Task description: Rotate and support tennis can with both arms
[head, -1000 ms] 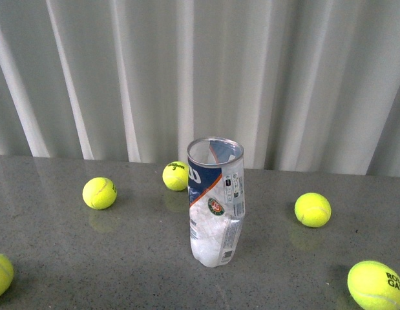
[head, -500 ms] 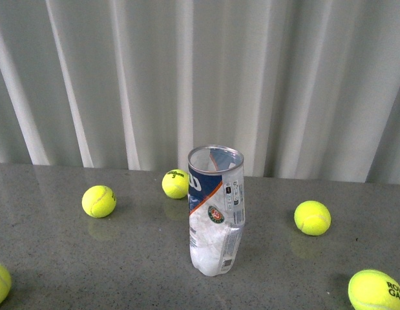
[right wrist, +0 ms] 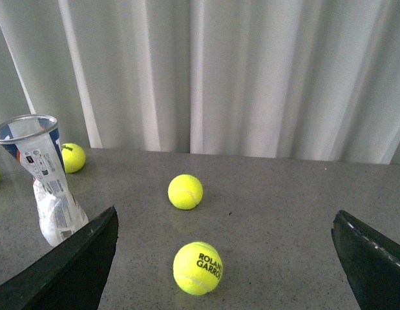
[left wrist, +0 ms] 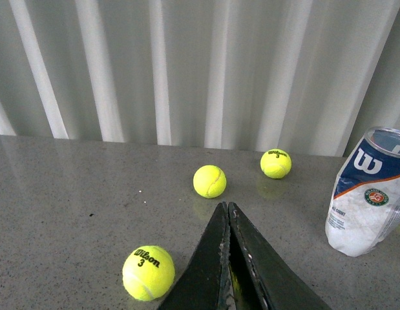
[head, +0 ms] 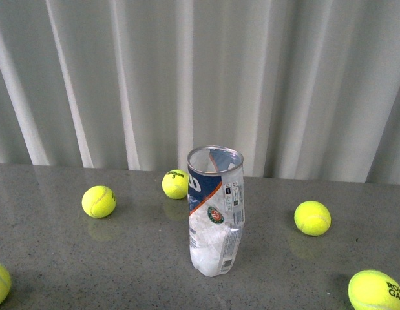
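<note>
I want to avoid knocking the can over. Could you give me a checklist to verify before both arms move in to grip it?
1. Tennis can standing upright on the table, open end up: ok, though its body is dented.
2. Left gripper open for the grasp: not ok, fingers are pressed together.
3. Right gripper open: ok, fingers are spread wide.
4. Either gripper touching the can: not ok, both are apart from it.
5. Path to the can free of balls: cannot tell; the nearest ball lies behind the can.
6. Can empty: cannot tell.
</note>
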`<action>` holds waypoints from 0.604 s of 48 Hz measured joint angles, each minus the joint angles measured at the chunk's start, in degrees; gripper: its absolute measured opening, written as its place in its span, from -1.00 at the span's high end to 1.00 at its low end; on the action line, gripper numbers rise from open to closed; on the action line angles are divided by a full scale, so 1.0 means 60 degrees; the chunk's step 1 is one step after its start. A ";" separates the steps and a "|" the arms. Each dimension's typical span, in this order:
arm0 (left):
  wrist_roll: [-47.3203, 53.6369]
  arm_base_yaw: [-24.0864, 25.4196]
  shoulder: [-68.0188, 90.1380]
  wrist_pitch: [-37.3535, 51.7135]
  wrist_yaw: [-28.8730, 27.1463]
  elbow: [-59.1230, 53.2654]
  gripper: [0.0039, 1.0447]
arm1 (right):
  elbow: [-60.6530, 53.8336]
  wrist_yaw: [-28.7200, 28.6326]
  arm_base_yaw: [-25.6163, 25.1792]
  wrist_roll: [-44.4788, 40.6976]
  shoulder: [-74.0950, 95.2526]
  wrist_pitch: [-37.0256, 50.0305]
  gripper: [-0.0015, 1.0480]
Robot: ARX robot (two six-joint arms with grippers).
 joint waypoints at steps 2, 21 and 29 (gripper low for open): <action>0.0000 0.0000 -0.0146 -0.0153 -0.0004 0.0000 0.93 | 0.0000 -0.0004 0.0000 0.0000 0.0000 0.0000 -0.87; 0.0000 0.0000 -0.2014 -0.2076 0.0000 0.0004 0.93 | 0.0000 0.0000 0.0000 0.0000 0.0000 0.0000 -0.87; -0.0004 0.0000 -0.2014 -0.2084 0.0000 0.0004 0.29 | 0.0000 0.0000 0.0000 0.0000 0.0000 0.0000 -0.87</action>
